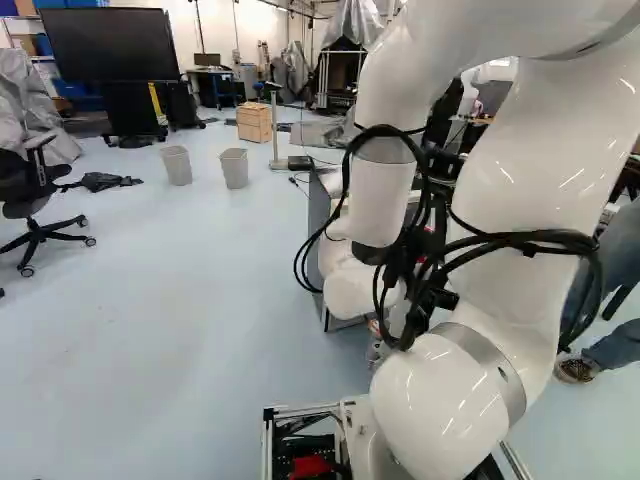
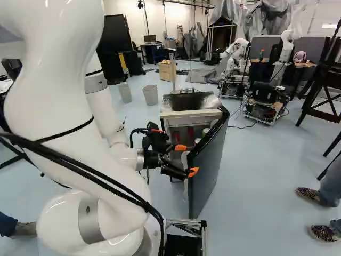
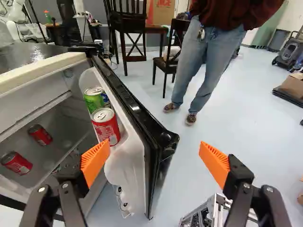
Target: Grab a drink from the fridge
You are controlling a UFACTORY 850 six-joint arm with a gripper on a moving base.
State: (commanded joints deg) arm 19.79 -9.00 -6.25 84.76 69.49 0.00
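Picking out a drink: gripper spread wide, nothing held

Handling, left to right. Two loose cans inside the fridge, one red can and another red can, sit farthest out past the finger nearest the cavity; likely to roll or skid if bumped, and the walls would crowd the fingers. Green can – in the door rack, ahead of that same finger and farther off than its red neighbour. That neighbour is just ahead of the fingertip, looks easiest to reach. All probably stiff if full, thin-walled, moderately heavy, slick if cold; take one round the upper body, both pads square on the sides, light squeeze. Rack lip hides the lower part, so lift before pulling out.

The door stands open, its edge in the gap between the fingers – closing here would catch door, not can. Gripper should shift toward the rack first.

Looks, same order: inner cans red with pale lettering, dim in there; green can has a silver top, with a blue can partly hidden behind; rack red one upright, shiny silver lid, white script on its side.
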